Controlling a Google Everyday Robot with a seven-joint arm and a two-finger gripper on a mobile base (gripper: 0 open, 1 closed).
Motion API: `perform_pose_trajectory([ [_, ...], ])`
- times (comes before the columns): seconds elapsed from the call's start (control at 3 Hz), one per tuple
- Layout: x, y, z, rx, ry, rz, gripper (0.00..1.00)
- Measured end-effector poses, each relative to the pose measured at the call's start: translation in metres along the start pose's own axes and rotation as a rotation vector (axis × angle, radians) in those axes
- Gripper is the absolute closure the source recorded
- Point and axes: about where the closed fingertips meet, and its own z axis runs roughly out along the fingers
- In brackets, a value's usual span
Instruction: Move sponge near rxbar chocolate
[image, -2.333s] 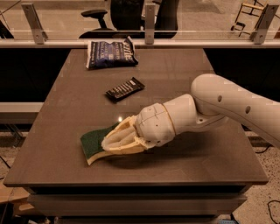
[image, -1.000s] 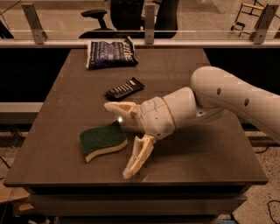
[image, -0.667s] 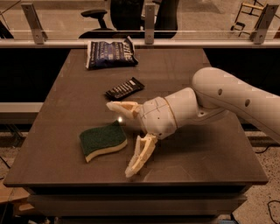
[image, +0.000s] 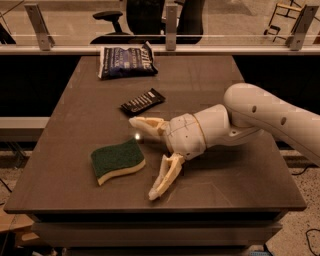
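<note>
The sponge (image: 117, 160), dark green on top with a pale yellow underside, lies flat on the brown table at the front left. The rxbar chocolate (image: 143, 101), a slim black bar, lies further back toward the table's middle. My gripper (image: 143, 159) is open just right of the sponge, with one cream finger (image: 148, 125) behind it and the other finger (image: 163, 179) in front of it. The fingers do not touch the sponge. The white arm comes in from the right.
A crinkled dark blue bag (image: 125, 61) lies at the table's back left. A railing with metal posts (image: 171, 20) runs behind the table. The table's front edge (image: 150, 206) is close below the gripper.
The gripper had closed over the sponge, then opened and let it go. The sponge lies flat on the table. In the last second the gripper drew slightly right.
</note>
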Motion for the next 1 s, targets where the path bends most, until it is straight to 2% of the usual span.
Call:
perform_pose_trajectory([
  [0.33, 0.0061, -0.0040, -0.0024, -0.001, 0.001, 0.011, 0.00],
  [0.67, 0.0076, -0.0049, -0.0019, -0.016, 0.015, 0.024, 0.18],
  [1.0, 0.0074, -0.0029, 0.0038, -0.046, 0.039, 0.055, 0.42],
])
